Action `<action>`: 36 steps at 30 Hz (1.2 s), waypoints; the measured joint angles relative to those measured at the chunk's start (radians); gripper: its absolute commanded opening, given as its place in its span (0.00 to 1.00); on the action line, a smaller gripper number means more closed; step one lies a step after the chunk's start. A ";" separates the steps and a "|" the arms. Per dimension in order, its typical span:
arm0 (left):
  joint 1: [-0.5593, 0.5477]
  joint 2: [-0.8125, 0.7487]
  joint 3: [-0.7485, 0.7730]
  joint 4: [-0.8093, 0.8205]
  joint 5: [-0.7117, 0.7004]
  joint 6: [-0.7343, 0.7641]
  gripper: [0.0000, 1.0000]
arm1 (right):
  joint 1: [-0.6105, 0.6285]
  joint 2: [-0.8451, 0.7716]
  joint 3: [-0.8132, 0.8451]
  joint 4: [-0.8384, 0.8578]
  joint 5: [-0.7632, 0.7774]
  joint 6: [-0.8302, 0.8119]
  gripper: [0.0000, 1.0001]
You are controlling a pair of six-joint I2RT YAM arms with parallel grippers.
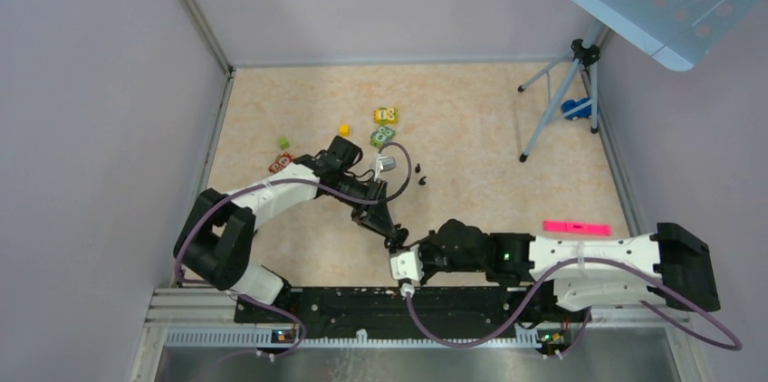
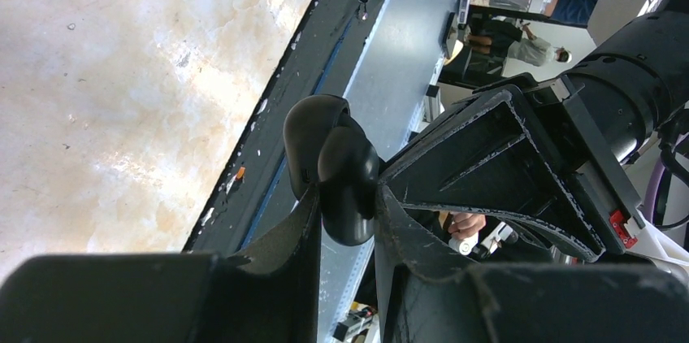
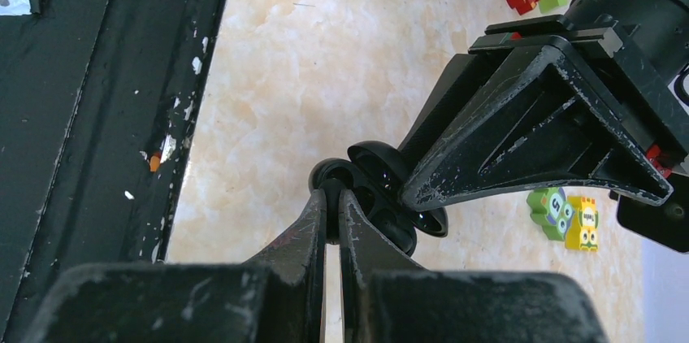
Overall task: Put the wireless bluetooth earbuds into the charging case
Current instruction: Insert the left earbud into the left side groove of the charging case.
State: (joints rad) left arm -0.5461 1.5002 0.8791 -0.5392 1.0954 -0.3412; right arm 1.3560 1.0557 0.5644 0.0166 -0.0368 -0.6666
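Observation:
The charging case (image 2: 329,148) is black, roundish and hinged open. My left gripper (image 2: 345,213) is shut on it and holds it above the table near the front rail. My right gripper (image 3: 331,201) is shut on a thin edge of one half of the case (image 3: 382,188), whose earbud hollows show. In the top view both grippers meet at the case (image 1: 399,239), with the left gripper (image 1: 395,232) above it and the right gripper (image 1: 403,251) below it. The two tiny black earbuds (image 1: 422,174) lie on the table behind, apart from both grippers.
Toy blocks lie at the back left: yellow (image 1: 386,115), green (image 1: 381,137), red (image 1: 281,162) and two small cubes. A pink strip (image 1: 576,227) lies at the right. A tripod (image 1: 561,92) stands at the back right. A black rail (image 1: 362,300) runs along the near edge.

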 measured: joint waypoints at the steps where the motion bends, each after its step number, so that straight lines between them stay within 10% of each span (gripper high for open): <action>1: 0.000 0.000 0.000 0.000 0.001 0.000 0.00 | 0.003 -0.002 0.000 -0.002 0.004 -0.003 0.00; 36: -0.013 -0.043 -0.039 0.030 0.041 -0.023 0.00 | 0.071 -0.003 0.058 -0.084 0.099 -0.106 0.00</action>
State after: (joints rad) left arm -0.5594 1.4570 0.8402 -0.5095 1.1366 -0.3645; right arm 1.4269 1.0527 0.6220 -0.0677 0.0620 -0.7727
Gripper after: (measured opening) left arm 0.302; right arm 0.020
